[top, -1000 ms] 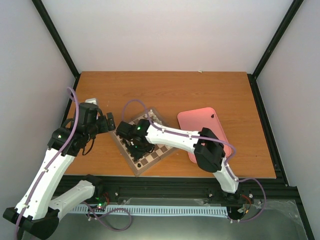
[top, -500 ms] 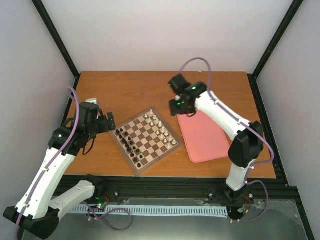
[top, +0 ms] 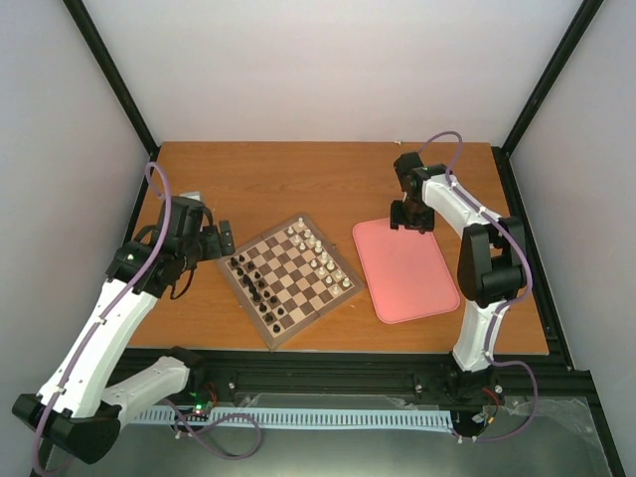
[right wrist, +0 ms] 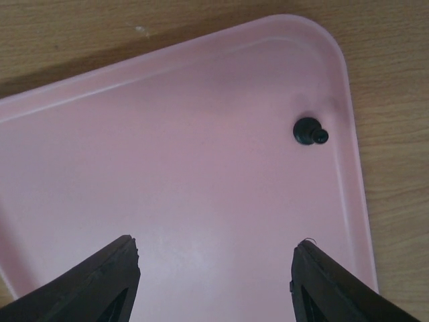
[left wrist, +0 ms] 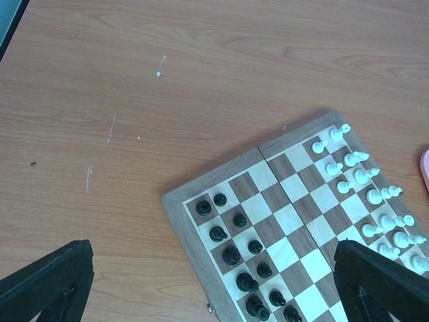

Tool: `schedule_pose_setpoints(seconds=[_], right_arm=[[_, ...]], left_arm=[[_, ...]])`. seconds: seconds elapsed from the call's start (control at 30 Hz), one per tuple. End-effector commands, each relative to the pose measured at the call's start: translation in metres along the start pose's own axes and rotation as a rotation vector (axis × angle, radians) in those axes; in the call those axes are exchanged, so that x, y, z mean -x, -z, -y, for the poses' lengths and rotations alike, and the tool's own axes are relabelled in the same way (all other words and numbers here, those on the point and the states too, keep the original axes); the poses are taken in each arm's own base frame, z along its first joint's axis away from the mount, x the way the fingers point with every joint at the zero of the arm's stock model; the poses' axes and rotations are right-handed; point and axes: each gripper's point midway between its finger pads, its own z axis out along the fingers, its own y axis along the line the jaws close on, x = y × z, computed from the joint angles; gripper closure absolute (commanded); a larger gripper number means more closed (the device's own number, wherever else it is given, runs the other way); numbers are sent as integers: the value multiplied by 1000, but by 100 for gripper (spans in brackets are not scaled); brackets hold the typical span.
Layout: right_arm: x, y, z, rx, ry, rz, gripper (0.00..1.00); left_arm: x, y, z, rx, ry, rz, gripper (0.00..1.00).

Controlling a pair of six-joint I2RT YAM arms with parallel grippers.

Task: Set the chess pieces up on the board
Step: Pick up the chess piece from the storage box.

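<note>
The board (top: 295, 279) lies left of centre on the table. Several black chess pieces (top: 253, 286) stand in two rows along its left side, and they also show in the left wrist view (left wrist: 231, 255) on the board (left wrist: 295, 201). One black piece (right wrist: 310, 131) stands upright in the far corner of the pink tray (right wrist: 188, 168). My right gripper (right wrist: 214, 282) is open and empty above that end of the tray, the piece ahead and to the right of its fingers. My left gripper (left wrist: 214, 288) is open and empty, hovering at the board's left edge.
White pieces (top: 318, 253) stand in two rows along the board's right side, and also show in the left wrist view (left wrist: 365, 194). The pink tray (top: 407, 283) lies right of the board. Black frame posts and white walls ring the table.
My right arm has left the board's black side and swung right and back, over the far end of the pink tray. My left arm has shifted slightly.
</note>
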Motion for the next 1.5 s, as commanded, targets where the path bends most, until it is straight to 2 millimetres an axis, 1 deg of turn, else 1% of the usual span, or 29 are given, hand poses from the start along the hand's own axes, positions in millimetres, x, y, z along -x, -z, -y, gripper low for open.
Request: schedule_pose_setpoints(seconds=[0.0,0.27,0.4,0.43,0.53,0.7,0.8,0.87,1.0,1.27,1.37,1.47], right_arm=[[13,-19,19,-24,-20,7,38],[24,-42,44,-68,-55,-12,40],[29,-52,48,-60,-60,-25,41],[30,-55,47,-59,-59,-29,44],[34,-59,46,-52,-59,-30,57],[39,-64,48,-55,-55,-38,61],[39,-66,51,-54,-58,-44,66],[40,-67,53,-55,-59,-45,72],[40,-68,55,-57,-53,-47,78],[35,-70,56,-55,-53,-59,81],[34,-70,57,-51,-58,-62,87],[32,-71,55,-44,-59,-65,96]], left_arm=[[13,5,6,-20,-1,32,0],[15,-5,10,-10,-8,18,0],[16,-9,12,-6,-10,13,0],[16,-10,12,-4,-10,12,0],[16,-11,11,4,-9,9,0],[16,-13,10,11,-5,9,0],[17,-14,11,12,-1,8,0],[16,-15,11,12,3,5,0],[15,-18,12,12,5,1,0],[15,-20,14,10,4,-6,0],[15,-20,13,10,5,-5,0],[14,-20,13,12,1,-6,0]])
